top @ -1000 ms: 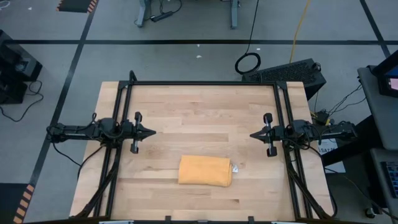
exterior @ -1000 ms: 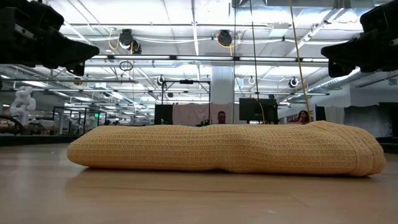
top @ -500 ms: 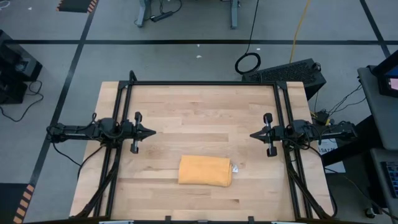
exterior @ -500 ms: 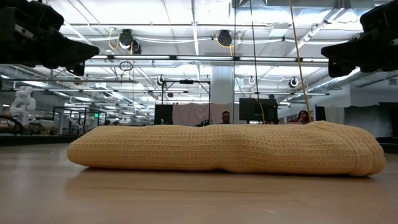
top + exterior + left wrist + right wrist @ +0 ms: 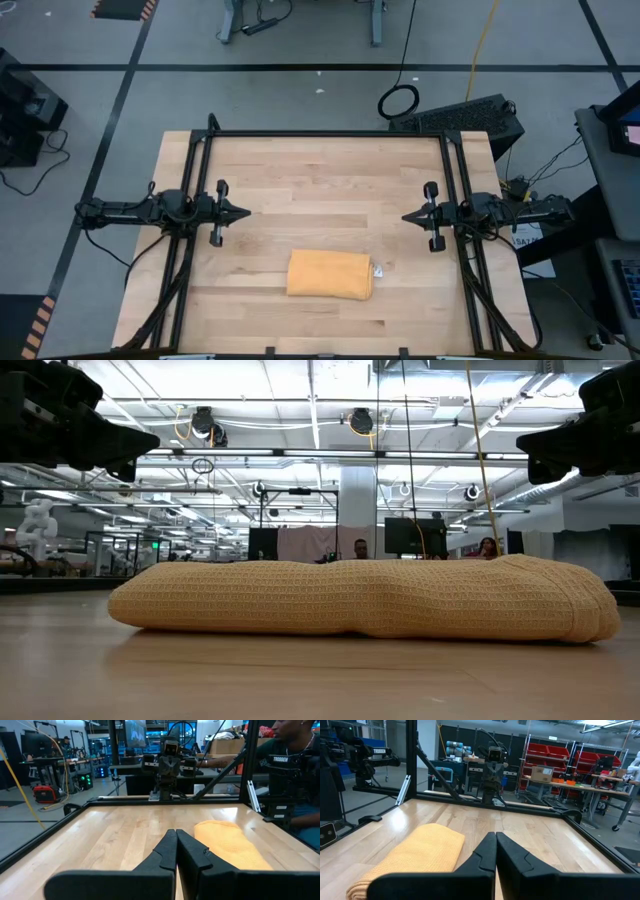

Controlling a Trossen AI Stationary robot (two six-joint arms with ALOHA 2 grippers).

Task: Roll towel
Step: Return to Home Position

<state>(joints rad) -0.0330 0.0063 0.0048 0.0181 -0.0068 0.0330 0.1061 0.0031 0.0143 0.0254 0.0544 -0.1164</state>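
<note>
Towel (image 5: pixel 329 275) rolled into a short, thick, mustard-yellow bundle, lying on the counter (image 5: pixel 320 170) near its front edge, about midway between the left and right rims, long side running across. Touched by neither arm.

At far left, over the counter's left rim: left end effector (image 5: pixel 244 212), fingers pressed together to a point, gripping nothing, aimed at the counter's middle, well apart from the towel and farther back. In the left wrist view, left end effector (image 5: pixel 176 835) with both dark fingers flush against each other, towel (image 5: pixel 227 845) ahead and off to one side on the wood, a person (image 5: pixel 295 775) in dark clothing just beyond the black frame (image 5: pixel 250 765).

In the middle, from the low view: towel (image 5: pixel 360 600) as a long, low, waffle-textured roll flat on the wood, slightly dipped at its centre, one end rounded and plump.

At the towel's right end: small white tag (image 5: pixel 378 270), resting on the wood.

At far right, over the right rim: right end effector (image 5: pixel 406 217), fingers likewise pressed together, gripping nothing, pointing back toward the left arm, well apart from the towel. In the right wrist view, right end effector (image 5: pixel 496 837) closed to a single wedge, towel (image 5: pixel 415 852) near and off to one side.
</note>
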